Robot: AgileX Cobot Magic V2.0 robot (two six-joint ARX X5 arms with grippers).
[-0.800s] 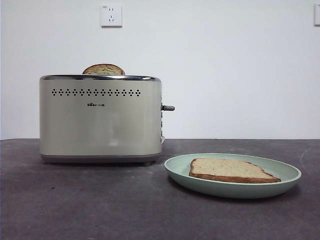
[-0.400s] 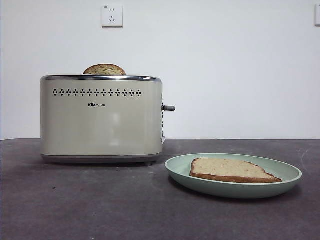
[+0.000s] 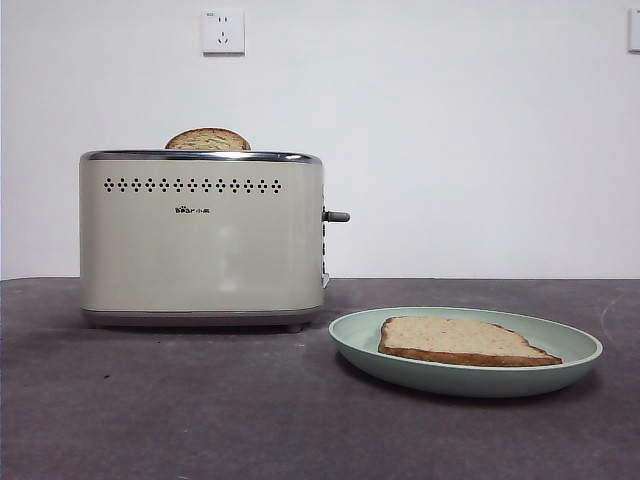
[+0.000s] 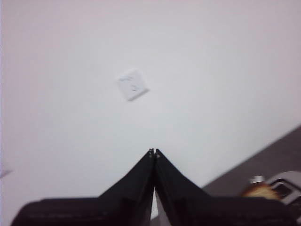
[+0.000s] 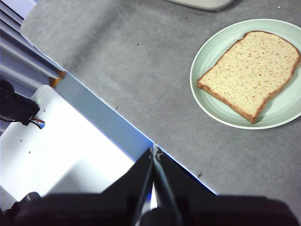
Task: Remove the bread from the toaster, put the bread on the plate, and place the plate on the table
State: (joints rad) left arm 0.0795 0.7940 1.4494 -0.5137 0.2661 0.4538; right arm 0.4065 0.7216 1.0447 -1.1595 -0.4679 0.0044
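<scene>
Bread (image 3: pixel 462 339) lies flat in plate (image 3: pixel 466 351), face up; plate sits on table (image 3: pixel 200 420) near the front right, just beside toaster (image 3: pixel 201 238). Second, darker slice (image 3: pixel 208 139) pokes up from the toaster slot. Judgement: all three steps appear done. Left gripper (image 4: pixel 154 153) is raised and aimed at the wall, jaws pressed together, empty. Right gripper (image 5: pixel 154 152) hangs over the table's edge, well apart from the plate, jaws closed on nothing. Both are clear of the work.
</scene>
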